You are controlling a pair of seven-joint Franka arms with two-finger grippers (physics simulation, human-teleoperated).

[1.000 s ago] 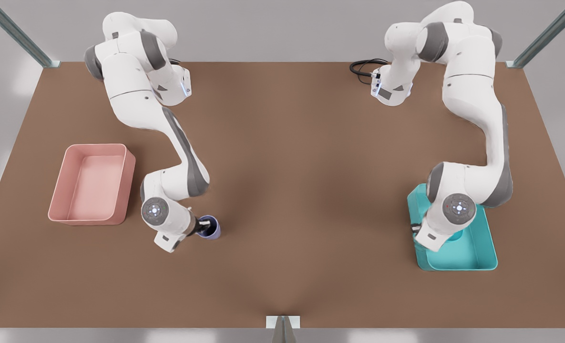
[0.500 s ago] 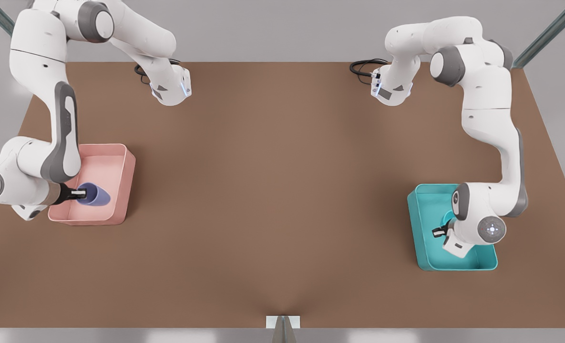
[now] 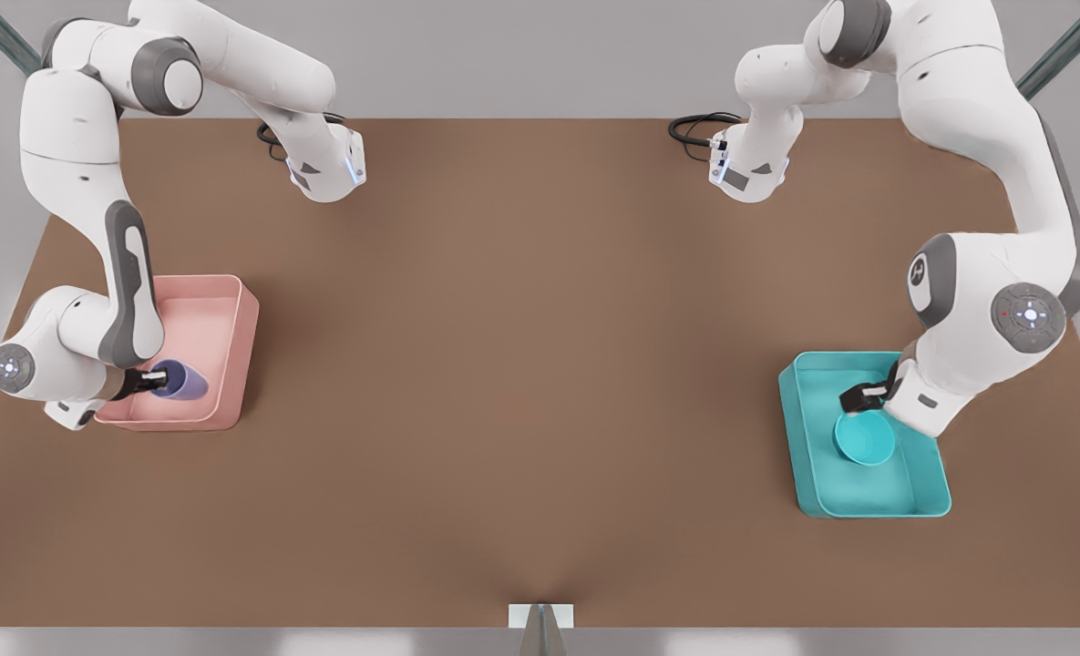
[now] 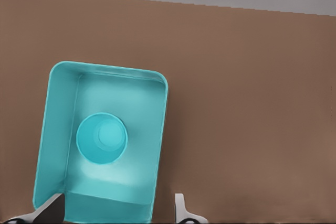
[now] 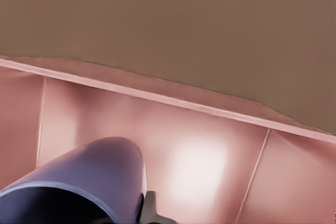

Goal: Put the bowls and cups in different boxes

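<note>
Since half a second ago my left hand [image 3: 857, 397] has let go and lifted off, fingers spread wide, leaving the teal bowl [image 3: 864, 439] sitting upright in the teal box [image 3: 924, 506], toward the 4 o'clock side of the worktop [image 3: 540, 364]; that half looks done. My right hand [image 3: 151, 378] has lowered the lavender cup [image 3: 180, 380], still pinched by its rim and tipped on its side, deeper into the pink box [image 3: 230, 410] at about 9 o'clock. Next, I judge, comes releasing it.
</note>
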